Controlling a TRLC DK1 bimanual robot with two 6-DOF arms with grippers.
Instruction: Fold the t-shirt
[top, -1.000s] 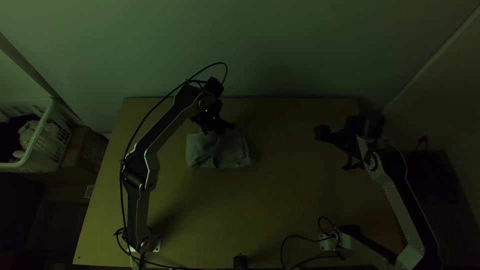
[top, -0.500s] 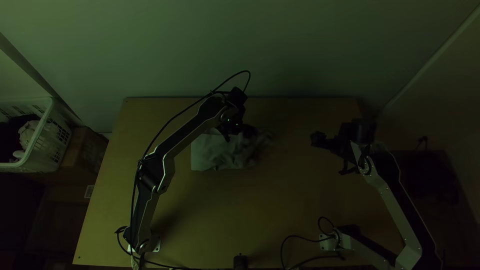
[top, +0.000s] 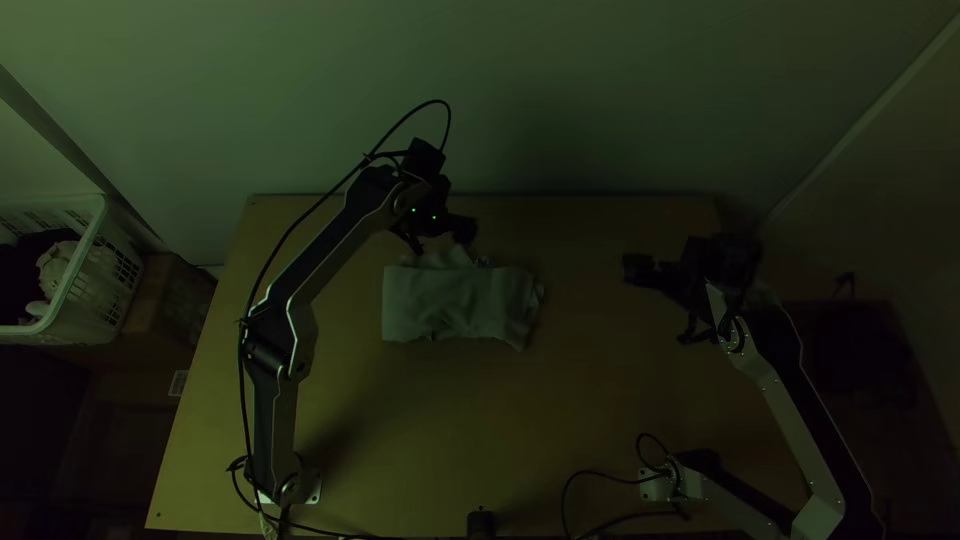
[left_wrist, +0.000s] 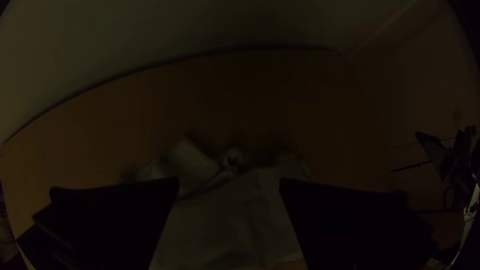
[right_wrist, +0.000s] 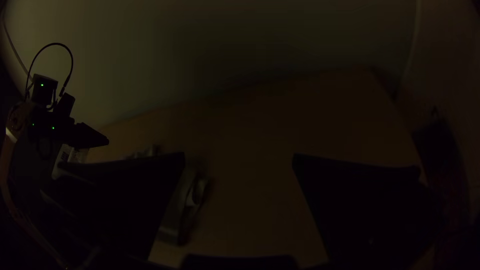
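The grey t-shirt (top: 455, 303) lies as a folded, roughly rectangular bundle left of the table's middle, with a small bunched bit at its far edge and a ruffled right end. Just beyond that far edge is my left gripper (top: 440, 243). In the left wrist view the left gripper (left_wrist: 229, 185) is open, with the shirt (left_wrist: 230, 220) below and between its fingers. Well to the shirt's right stands my right gripper (top: 655, 300). Its fingers are apart in the right wrist view, where the right gripper (right_wrist: 239, 160) holds nothing and part of the shirt (right_wrist: 175, 215) appears beside one finger.
A white laundry basket (top: 88, 270) with cloth inside stands left of the table on a cardboard box (top: 165, 300). A small black object (top: 481, 524) sits at the table's near edge. Bare wood (top: 450, 430) stretches in front of the shirt.
My left gripper went right over the shirt, then came back left and away from it. The shirt's right part now reaches farther right and lies flatter. The right arm has shifted only slightly.
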